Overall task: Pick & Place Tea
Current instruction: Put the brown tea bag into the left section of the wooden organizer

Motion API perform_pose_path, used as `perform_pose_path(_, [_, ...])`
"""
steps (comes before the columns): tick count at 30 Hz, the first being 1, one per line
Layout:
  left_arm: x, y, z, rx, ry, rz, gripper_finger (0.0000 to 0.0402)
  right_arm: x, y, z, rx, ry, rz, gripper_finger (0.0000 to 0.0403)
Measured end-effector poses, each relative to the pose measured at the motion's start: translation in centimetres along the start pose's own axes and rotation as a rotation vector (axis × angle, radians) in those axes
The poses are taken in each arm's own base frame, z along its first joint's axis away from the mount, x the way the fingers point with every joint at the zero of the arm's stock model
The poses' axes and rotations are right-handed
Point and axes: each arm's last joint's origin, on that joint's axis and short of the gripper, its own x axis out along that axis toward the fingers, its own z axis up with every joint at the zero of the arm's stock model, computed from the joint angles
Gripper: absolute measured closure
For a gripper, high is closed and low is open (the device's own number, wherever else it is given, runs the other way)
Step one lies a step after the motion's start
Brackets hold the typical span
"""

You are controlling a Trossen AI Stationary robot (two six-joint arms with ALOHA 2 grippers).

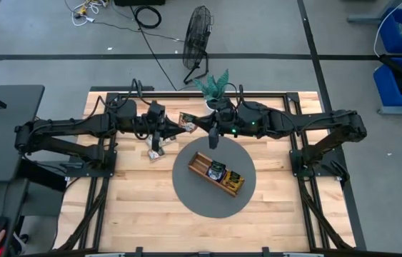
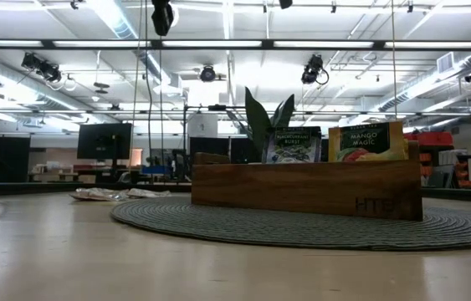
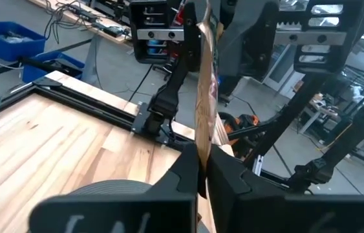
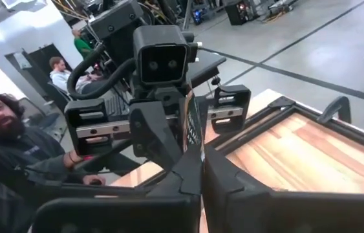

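Left wrist view: the left gripper (image 3: 202, 171) has its fingers pressed together on the lower edge of the held sachet (image 3: 203, 77). The sachet stands edge-on and rises straight out of the fingers, long axis in line with them. Beyond it the other arm's body faces back.

Right wrist view: the right gripper (image 4: 201, 169) is likewise pinched on that thin sachet, seen edge-on, with the left arm's camera housing directly opposite. Judgement: a handover, both arms gripping one sachet at opposite edges. Neither arm is nearer.

High view: the two grippers meet over the table's far middle. The wooden tray (image 1: 201, 163) lies nearer the front on the round mat (image 1: 193, 196), on the right gripper's side. It already holds two sachets (image 1: 223, 173). Loose sachets (image 1: 156, 151) lie below the left gripper.
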Motion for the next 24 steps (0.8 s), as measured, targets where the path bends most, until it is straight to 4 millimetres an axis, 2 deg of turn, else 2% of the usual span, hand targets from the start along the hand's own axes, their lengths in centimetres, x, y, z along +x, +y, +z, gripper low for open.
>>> perform_pose_path(5, [0.0,0.1,-0.4,0.001,0.048,-0.006,0.0386,-0.4,-0.2,0.0,0.077,0.072,0.045,0.0374])
perform_pose_path(12, [-0.2,0.3,-1.6,0.015,0.205,-0.056,0.039,-1.9,-1.0,0.4,0.195,0.197,0.072,0.031])
perform_pose_path(19, [-0.4,0.5,-2.6,0.012,0.317,-0.076,0.0391,-1.4,-1.8,0.3,0.243,0.276,0.139,0.0244])
perform_pose_path(24, [-0.4,0.5,-2.7,0.014,0.331,-0.101,0.0389,-0.3,-2.3,-0.5,0.269,0.338,0.147,0.0226])
